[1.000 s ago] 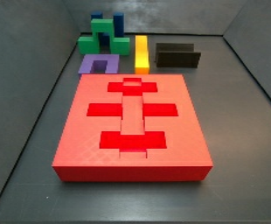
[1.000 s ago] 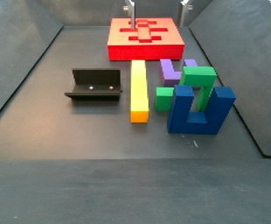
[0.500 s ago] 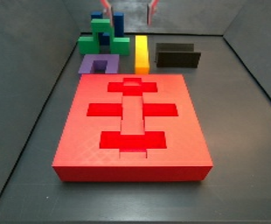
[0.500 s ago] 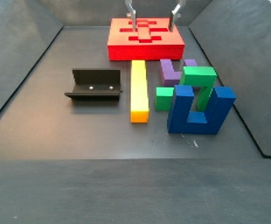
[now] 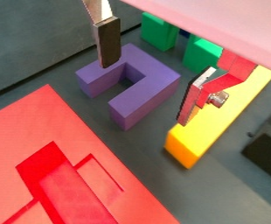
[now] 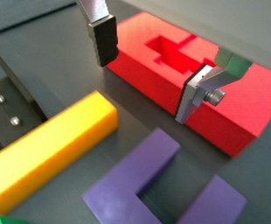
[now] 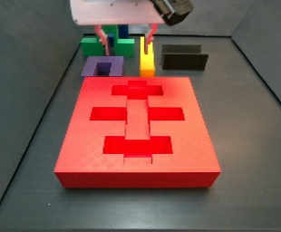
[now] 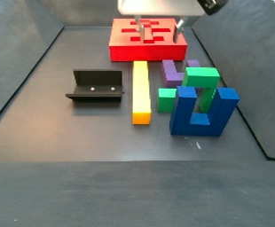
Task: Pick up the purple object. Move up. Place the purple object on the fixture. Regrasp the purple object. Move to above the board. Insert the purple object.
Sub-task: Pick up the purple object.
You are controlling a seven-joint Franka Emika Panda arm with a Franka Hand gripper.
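Note:
The purple object is a U-shaped block lying flat on the floor, between the board and the green block. My gripper hangs open above it, holding nothing. In a wrist view one finger is over a purple prong and the other is over the yellow bar. The black fixture stands beside the yellow bar, apart from the gripper. In a side view the gripper is above the board's near edge, by the purple object.
A yellow bar lies between the fixture and the purple object. A green stepped block and a blue U-shaped block stand close beyond the purple one. Dark walls enclose the floor.
The gripper has come down from above the frame and now hangs low over the purple object and yellow bar. No piece has moved.

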